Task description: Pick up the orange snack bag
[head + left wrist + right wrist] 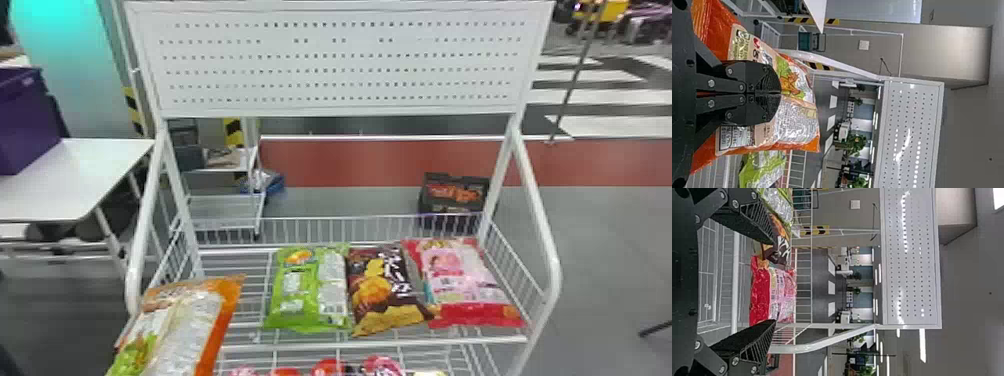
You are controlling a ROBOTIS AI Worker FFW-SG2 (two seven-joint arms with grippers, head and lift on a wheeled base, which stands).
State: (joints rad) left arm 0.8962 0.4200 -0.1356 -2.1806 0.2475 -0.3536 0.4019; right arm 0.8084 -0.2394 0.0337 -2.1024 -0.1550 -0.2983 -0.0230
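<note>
The orange snack bag (187,330) is at the lower left in the head view, tilted, in front of the rack's left side and overlapping its upper shelf. In the left wrist view my left gripper (781,93) is shut on the orange snack bag (797,121), its two fingers together and the bag's film bulging out on both sides of them. My right gripper (775,281) stands open in the right wrist view, fingers wide apart with nothing between them, facing the rack.
On the wire shelf (385,345) lie a green bag (307,290), a brown bag (385,290) and a pink-red bag (465,282), side by side. Red and pink packages (330,367) sit on the tier below. A white table (85,170) stands at the left.
</note>
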